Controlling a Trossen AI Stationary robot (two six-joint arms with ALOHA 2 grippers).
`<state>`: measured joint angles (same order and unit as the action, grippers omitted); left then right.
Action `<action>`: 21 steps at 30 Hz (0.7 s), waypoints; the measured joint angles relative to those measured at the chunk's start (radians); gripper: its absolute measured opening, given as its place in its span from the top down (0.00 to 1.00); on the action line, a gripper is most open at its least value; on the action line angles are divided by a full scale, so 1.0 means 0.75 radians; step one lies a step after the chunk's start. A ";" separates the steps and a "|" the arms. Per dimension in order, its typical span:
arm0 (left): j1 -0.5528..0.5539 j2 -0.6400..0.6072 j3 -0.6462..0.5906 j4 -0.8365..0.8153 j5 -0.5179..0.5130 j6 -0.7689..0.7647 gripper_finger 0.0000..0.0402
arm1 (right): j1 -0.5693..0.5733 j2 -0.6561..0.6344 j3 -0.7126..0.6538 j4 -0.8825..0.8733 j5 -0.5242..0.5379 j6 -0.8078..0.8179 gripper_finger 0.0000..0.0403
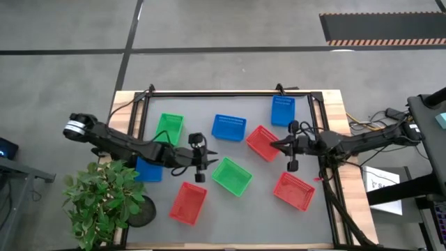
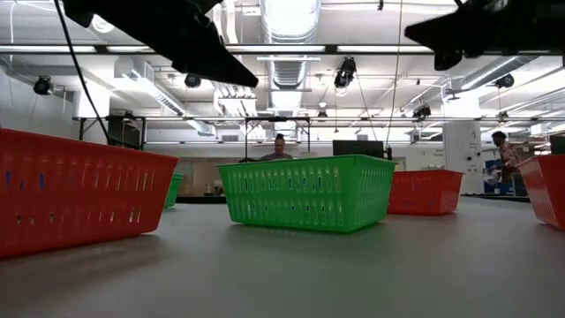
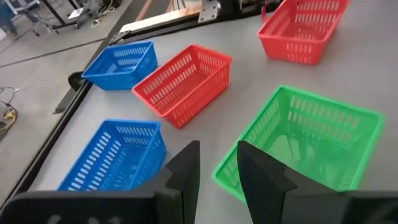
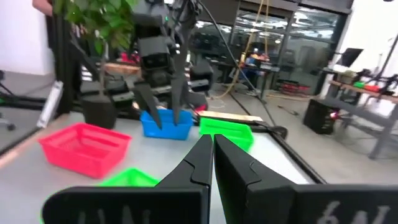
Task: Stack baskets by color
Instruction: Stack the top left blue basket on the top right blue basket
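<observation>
Several lattice baskets stand on their bases on the grey table. Two are green (image 1: 168,128) (image 1: 231,176). Three are blue (image 1: 228,127) (image 1: 282,110) (image 1: 148,169). Three are red (image 1: 263,143) (image 1: 189,203) (image 1: 293,190). My left gripper (image 1: 211,155) hangs open above the table beside the near green basket (image 3: 305,143), with nothing between its fingers (image 3: 217,168). My right gripper (image 1: 273,145) is shut and held above the middle red basket's edge, clear of it; its fingertips (image 4: 212,146) point across the table at the left gripper (image 4: 166,106).
A potted plant (image 1: 104,202) stands at the table's near left corner. A black frame rail (image 1: 223,93) runs along the table's far and side edges. People show in the room beyond the table (image 2: 279,148). Bare grey mat lies along the near edge (image 1: 244,223).
</observation>
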<state>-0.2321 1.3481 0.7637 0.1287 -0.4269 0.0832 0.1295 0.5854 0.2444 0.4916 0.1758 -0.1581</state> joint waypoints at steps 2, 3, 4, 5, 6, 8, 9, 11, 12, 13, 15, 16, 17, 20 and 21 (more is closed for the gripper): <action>-0.008 -0.014 0.003 -0.001 0.001 -0.019 0.78 | 0.017 0.002 0.057 -0.087 0.000 0.054 0.98; -0.009 -0.021 0.007 0.000 0.001 -0.035 0.78 | 0.026 0.007 0.088 -0.139 0.000 0.090 0.98; -0.010 -0.030 0.012 0.001 0.002 -0.050 0.78 | 0.036 0.013 0.125 -0.200 0.000 0.129 0.98; -0.012 -0.039 0.014 0.004 0.003 -0.078 0.78 | 0.046 0.021 0.163 -0.270 0.000 0.171 0.98; -0.014 -0.051 0.018 0.011 0.003 -0.119 0.78 | 0.056 0.029 0.207 -0.352 0.002 0.222 0.98; -0.026 -0.075 0.031 0.037 0.010 -0.197 0.78 | 0.073 0.050 0.299 -0.533 0.049 0.339 0.98; -0.037 -0.088 0.032 0.041 0.026 -0.207 0.78 | 0.080 0.067 0.342 -0.633 0.098 0.416 0.98; -0.054 -0.096 0.023 0.076 0.039 -0.194 0.78 | 0.081 0.117 0.408 -0.868 0.209 0.585 0.98; -0.059 -0.093 0.018 0.080 0.043 -0.167 0.78 | 0.080 0.152 0.432 -0.982 0.262 0.659 0.98; -0.060 -0.083 0.015 0.083 0.044 -0.134 0.78 | 0.078 0.191 0.452 -1.074 0.302 0.708 0.98; -0.059 -0.070 0.014 0.114 0.042 -0.058 0.78 | 0.071 0.261 0.493 -1.176 0.320 0.758 0.98; -0.056 -0.069 0.014 0.129 0.040 -0.019 0.78 | 0.067 0.297 0.511 -1.207 0.294 0.769 0.97; -0.054 -0.070 0.014 0.149 0.038 0.015 0.78 | 0.057 0.326 0.538 -1.223 0.250 0.777 0.96; -0.049 -0.076 0.014 0.153 0.039 0.070 0.77 | 0.043 0.406 0.634 -1.224 0.151 0.754 0.89; -0.049 -0.078 0.014 0.153 0.039 0.084 0.77 | 0.045 0.434 0.662 -1.254 0.134 0.722 0.86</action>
<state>-0.2691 1.2896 0.7738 0.2434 -0.3973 0.1465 0.1631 0.9106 0.7409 -0.4490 0.2766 0.3832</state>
